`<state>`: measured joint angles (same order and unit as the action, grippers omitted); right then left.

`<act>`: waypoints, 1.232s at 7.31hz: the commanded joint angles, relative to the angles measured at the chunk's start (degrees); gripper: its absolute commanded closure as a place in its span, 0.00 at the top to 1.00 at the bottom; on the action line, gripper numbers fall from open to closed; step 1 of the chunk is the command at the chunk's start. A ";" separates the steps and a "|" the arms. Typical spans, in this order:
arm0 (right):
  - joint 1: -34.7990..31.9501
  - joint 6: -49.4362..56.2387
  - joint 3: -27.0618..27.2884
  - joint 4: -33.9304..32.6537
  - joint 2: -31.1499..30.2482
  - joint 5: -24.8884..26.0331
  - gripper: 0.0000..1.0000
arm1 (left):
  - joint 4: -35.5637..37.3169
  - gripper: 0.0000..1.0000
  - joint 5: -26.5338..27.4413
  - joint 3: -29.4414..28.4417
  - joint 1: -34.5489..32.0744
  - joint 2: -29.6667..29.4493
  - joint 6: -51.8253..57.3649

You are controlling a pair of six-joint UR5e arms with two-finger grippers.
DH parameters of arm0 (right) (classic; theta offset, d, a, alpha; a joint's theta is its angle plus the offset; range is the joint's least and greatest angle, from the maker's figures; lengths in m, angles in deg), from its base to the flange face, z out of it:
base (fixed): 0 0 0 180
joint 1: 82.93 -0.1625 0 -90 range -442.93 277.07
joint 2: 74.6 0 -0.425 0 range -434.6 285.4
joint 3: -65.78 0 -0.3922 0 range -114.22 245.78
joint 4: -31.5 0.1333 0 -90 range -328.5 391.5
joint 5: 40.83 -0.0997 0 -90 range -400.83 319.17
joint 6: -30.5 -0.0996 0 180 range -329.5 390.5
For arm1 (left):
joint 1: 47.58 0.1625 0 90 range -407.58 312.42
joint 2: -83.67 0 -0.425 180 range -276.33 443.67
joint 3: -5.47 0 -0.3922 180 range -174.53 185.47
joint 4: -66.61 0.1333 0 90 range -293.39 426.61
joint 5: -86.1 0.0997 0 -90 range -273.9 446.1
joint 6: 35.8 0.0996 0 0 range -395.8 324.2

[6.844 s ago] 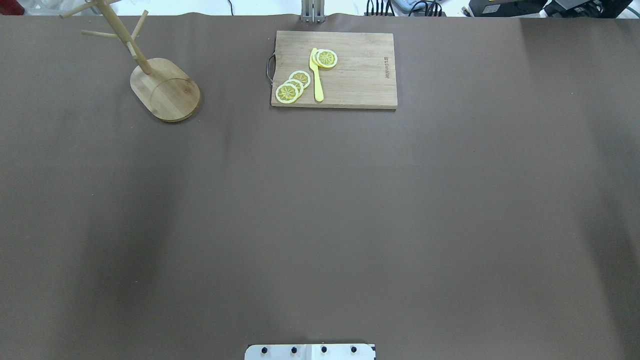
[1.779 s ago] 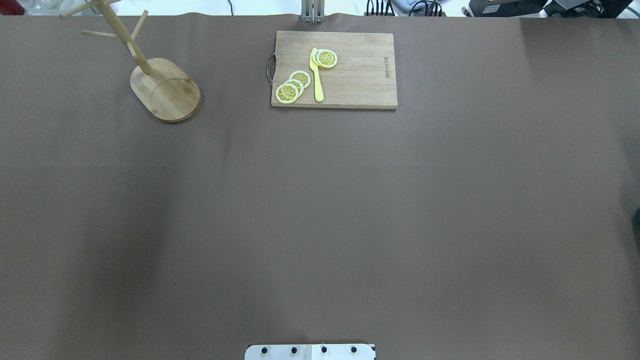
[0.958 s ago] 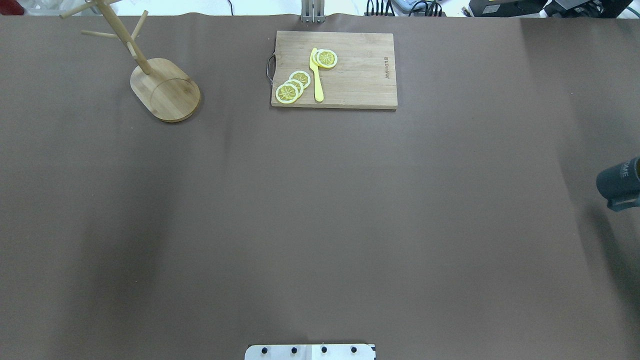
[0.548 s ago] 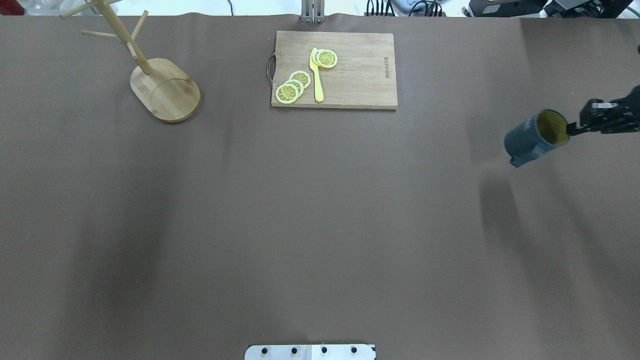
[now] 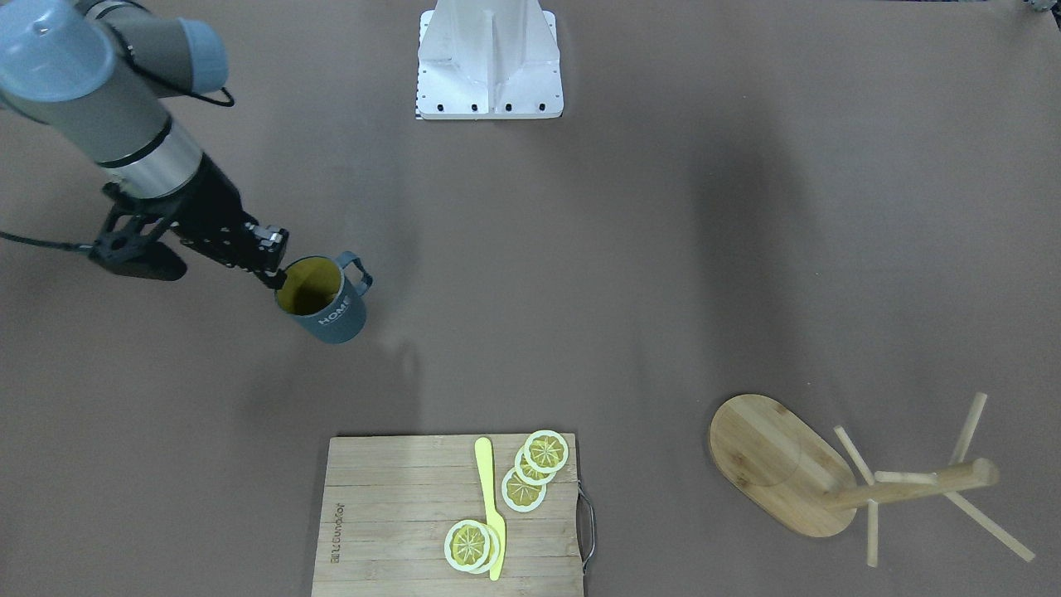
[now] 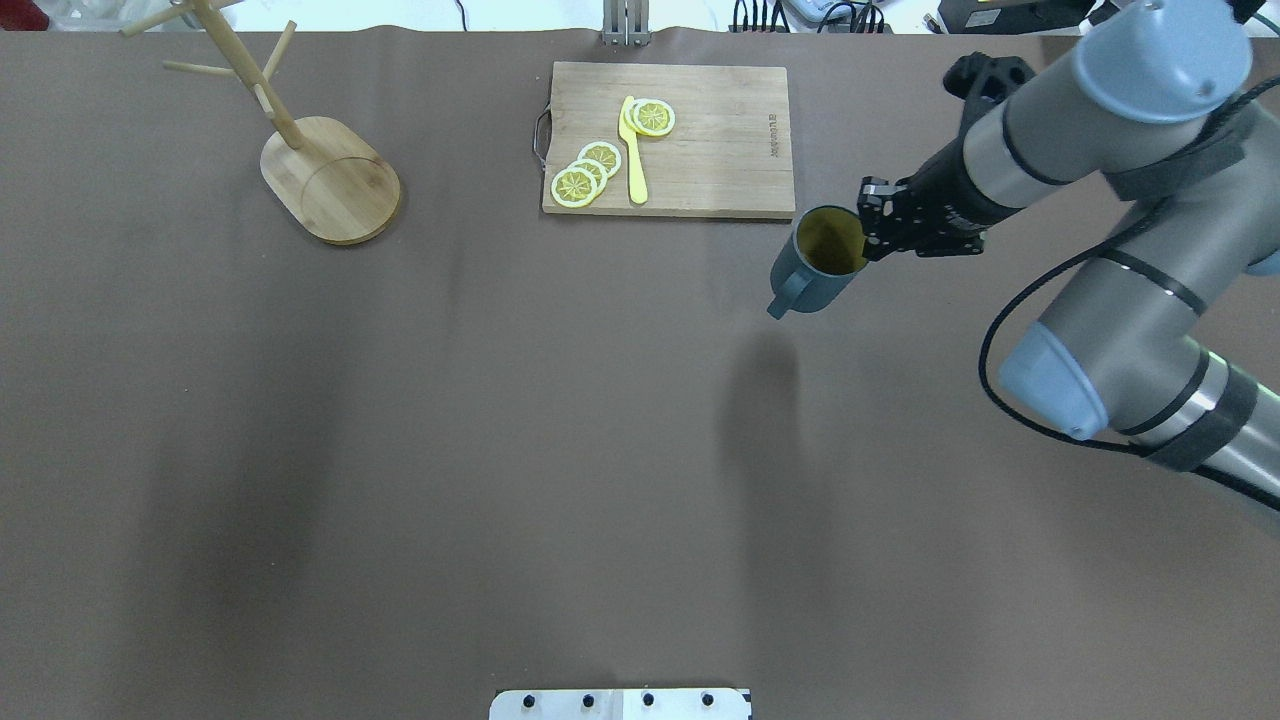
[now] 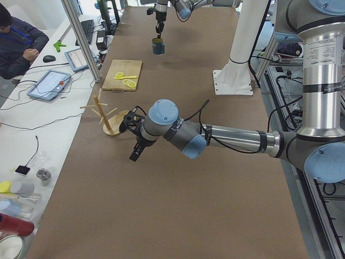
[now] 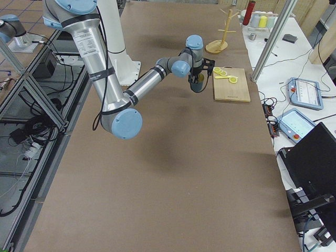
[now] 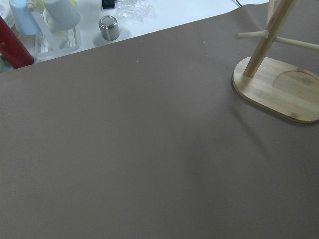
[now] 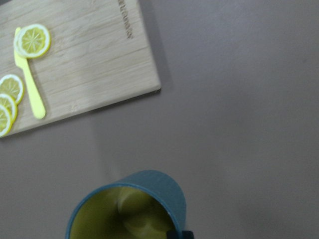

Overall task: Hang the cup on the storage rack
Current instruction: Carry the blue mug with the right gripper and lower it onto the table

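Note:
The cup [image 6: 812,278], slate-blue with a yellow inside and "HOME" on its side [image 5: 333,316], hangs above the table just off the cutting board's near right corner. My right gripper [image 6: 862,236] is shut on its rim, one finger inside; its handle points away from the gripper. The right wrist view looks down into the cup [image 10: 149,191]. The storage rack [image 6: 330,180], a bamboo mug tree, stands at the far left with bare pegs [image 5: 779,464]. My left gripper [image 7: 135,155] shows only in the exterior left view, near the rack [image 9: 279,89]; I cannot tell its state.
A bamboo cutting board [image 6: 700,140] at the far middle carries lemon slices [image 6: 585,172] and a yellow knife [image 6: 634,150]. Bottles and a metal tin [image 9: 108,27] stand beyond the table's left end. A person sits at a side desk [image 7: 19,43].
My right arm has come in from the right edge with the cup and carried it left, from the far right side to the board's near right corner.

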<state>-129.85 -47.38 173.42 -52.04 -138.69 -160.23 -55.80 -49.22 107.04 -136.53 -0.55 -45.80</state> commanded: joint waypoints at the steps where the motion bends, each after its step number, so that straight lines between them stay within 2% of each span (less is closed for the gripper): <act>1: 10.84 -9.28 1.71 -6.98 6.59 10.18 0.00 | -0.02 0.98 -0.04 -0.58 0.00 0.02 -0.02; 2: 15.33 -12.01 0.92 -8.38 9.13 14.67 0.00 | -0.02 0.98 -0.04 -0.67 0.00 0.02 -0.02; 4: 19.93 -16.07 -5.12 -8.31 15.37 18.57 0.00 | -0.11 0.98 -0.91 -0.67 0.00 0.28 -0.02; 7: 21.52 -16.70 -8.66 -8.13 16.89 19.90 0.00 | -0.11 0.98 -0.92 -0.67 0.00 0.37 -0.02; 9: 21.52 -16.52 -8.84 -7.87 16.72 19.90 0.00 | -0.11 0.98 -0.92 -0.67 0.00 0.37 -0.02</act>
<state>-108.39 -63.98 164.86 -60.08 -121.92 -140.38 -55.91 -50.18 106.37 -136.53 -0.18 -45.82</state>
